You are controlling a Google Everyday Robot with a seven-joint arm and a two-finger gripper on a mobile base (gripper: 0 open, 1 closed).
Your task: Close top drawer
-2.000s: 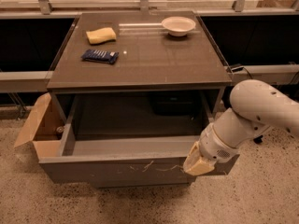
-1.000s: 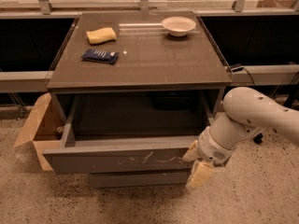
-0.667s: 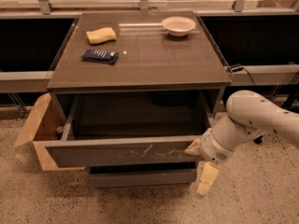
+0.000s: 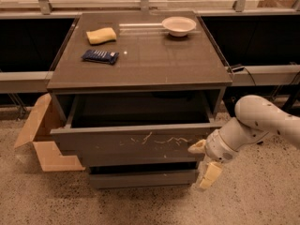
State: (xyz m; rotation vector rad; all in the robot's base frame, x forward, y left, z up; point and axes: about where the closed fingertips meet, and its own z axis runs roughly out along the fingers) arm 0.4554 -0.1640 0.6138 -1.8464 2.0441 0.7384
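The top drawer (image 4: 136, 142) is a wide grey drawer with pale scratches on its flat front. It stands partly pulled out from the dark cabinet (image 4: 140, 55), and its inside looks dark and empty. My gripper (image 4: 202, 162) sits at the right end of the drawer front, on a white arm coming in from the right. Its two cream fingers are spread apart: one (image 4: 197, 147) is at the drawer's right front corner, the other (image 4: 209, 176) hangs lower by the drawer below. It holds nothing.
On the cabinet top lie a yellow sponge (image 4: 101, 35), a dark blue packet (image 4: 100, 56) and a white bowl (image 4: 178, 26). An open cardboard box (image 4: 42, 135) stands on the floor to the left. A second grey drawer front (image 4: 140, 177) sits below.
The top drawer has slid well back into the cabinet. My gripper has moved inward with its front panel, and the fingers now stand spread wider.
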